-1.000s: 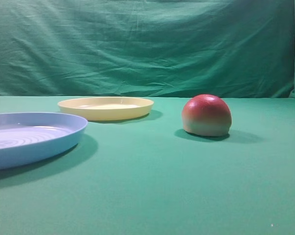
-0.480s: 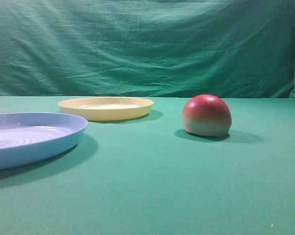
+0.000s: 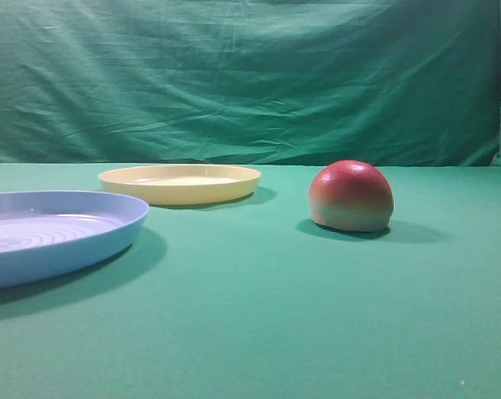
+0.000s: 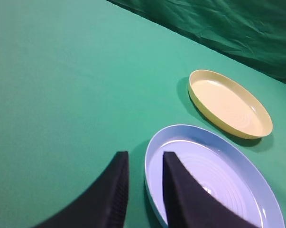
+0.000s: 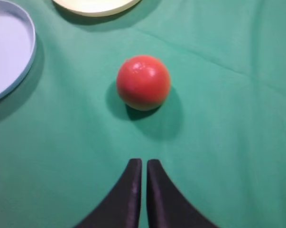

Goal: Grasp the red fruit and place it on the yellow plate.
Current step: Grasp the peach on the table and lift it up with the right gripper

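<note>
Fruit (image 3: 351, 196) sat alone on the worktop (image 3: 258, 316), right of the plate (image 3: 179, 183). Right tool (image 5: 143, 166) hung pressed together; left tool (image 4: 143, 161) slightly spread.

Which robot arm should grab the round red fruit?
The right. In its wrist view the right gripper points straight at the smooth red fruit, bare green cloth between them. The left gripper hangs over the light-blue round plate's rim, fruit out of its view.

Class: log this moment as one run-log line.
red fruit: on cloth, ungrasped | yellow plate: bare | right pincer: nearly shut, short of fruit | left pincer: open, over blue plate rim
</note>
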`<state>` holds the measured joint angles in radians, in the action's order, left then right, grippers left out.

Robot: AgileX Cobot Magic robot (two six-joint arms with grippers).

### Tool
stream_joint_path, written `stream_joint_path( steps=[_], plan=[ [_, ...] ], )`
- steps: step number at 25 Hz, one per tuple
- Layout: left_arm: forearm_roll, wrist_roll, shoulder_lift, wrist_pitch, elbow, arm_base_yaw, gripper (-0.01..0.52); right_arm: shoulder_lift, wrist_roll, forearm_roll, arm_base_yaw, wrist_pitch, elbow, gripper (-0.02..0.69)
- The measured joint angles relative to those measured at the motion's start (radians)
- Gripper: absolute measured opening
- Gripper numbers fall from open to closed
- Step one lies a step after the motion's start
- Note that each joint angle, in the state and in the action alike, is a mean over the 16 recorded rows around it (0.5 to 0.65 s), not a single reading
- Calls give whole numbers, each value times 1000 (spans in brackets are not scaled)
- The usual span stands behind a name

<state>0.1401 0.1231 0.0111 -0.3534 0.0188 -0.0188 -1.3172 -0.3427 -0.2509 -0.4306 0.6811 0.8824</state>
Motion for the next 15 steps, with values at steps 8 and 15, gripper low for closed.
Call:
stream_joint_path(
  steps=[8, 15],
  plan=[
    [0, 0, 0, 0, 0, 0, 157, -200, 55, 125, -89, -4, 134, 82],
    [0, 0, 0, 0, 0, 0, 157, -300, 60, 163, -119, -38, 170, 353]
  ],
)
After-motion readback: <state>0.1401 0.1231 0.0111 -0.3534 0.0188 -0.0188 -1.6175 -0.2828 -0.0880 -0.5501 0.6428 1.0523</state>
